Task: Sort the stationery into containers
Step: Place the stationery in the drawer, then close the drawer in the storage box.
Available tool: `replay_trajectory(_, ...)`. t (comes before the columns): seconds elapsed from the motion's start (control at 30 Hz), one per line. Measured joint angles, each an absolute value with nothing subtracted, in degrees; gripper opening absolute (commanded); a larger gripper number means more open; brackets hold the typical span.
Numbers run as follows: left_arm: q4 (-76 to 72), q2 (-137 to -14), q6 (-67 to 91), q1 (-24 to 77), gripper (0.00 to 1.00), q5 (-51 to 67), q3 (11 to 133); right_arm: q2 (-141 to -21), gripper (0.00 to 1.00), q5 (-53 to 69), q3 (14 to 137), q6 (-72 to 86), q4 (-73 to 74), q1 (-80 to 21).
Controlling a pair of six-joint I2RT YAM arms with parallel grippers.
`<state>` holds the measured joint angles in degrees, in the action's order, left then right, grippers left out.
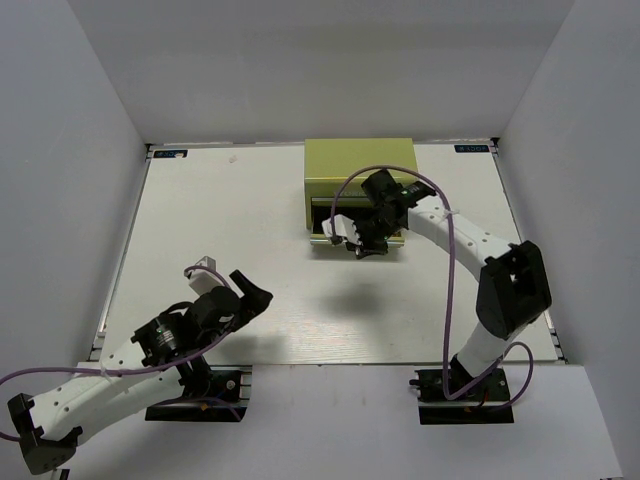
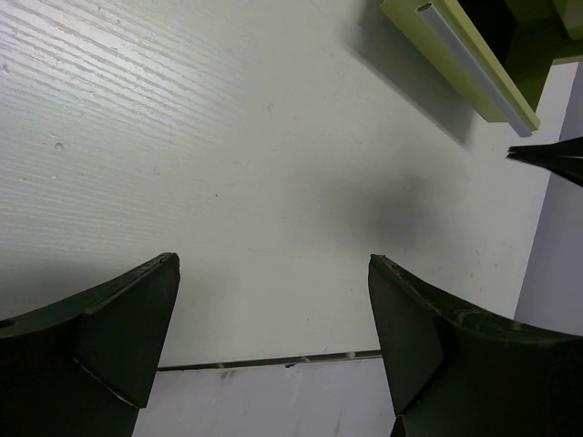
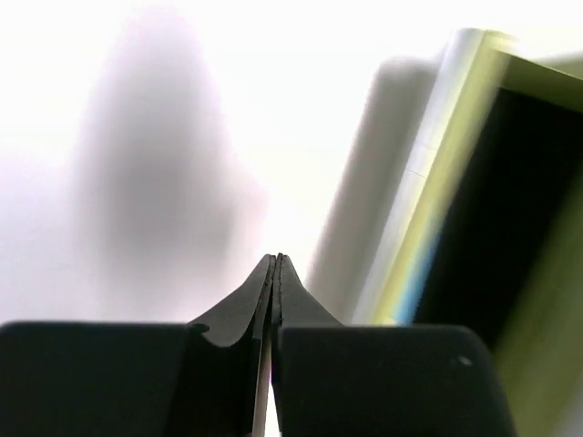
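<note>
A white bench point(image 1: 230, 220) fills the floor of a plain white enclosure, shut in by a left wall point(image 1: 60, 150), a back wall point(image 1: 320, 60) and a right wall point(image 1: 590, 150). A thin metal rail point(image 1: 125, 260) runs along the bench's left edge. A small blue label point(image 1: 172, 154) sits at the far left corner and a second blue label point(image 1: 472, 149) at the far right corner. A soft grey shadow point(image 1: 345, 290) lies near the middle of the bench. In the left wrist view the surface shows a faint wood grain, and a dark seam point(image 2: 273, 362) marks its near edge, beyond which lies a lower white ledge point(image 1: 330, 420).
</note>
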<state>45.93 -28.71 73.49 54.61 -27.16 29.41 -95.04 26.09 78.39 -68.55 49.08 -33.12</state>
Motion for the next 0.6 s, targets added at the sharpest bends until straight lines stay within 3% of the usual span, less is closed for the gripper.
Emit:
replay_trajectory(0.23, 45.78, -28.75, 73.36, 54.61, 0.95, -27.16, 29.41, -100.33, 0.00, 26.15, 77.34, -67.33, 48.29, -33.85)
replay_trajectory(0.6, 44.95, -30.35, 72.84, 54.61, 0.95, -27.14, 29.41, -100.33, 0.00, 5.39, 64.62, -53.78, 18.81, -36.16)
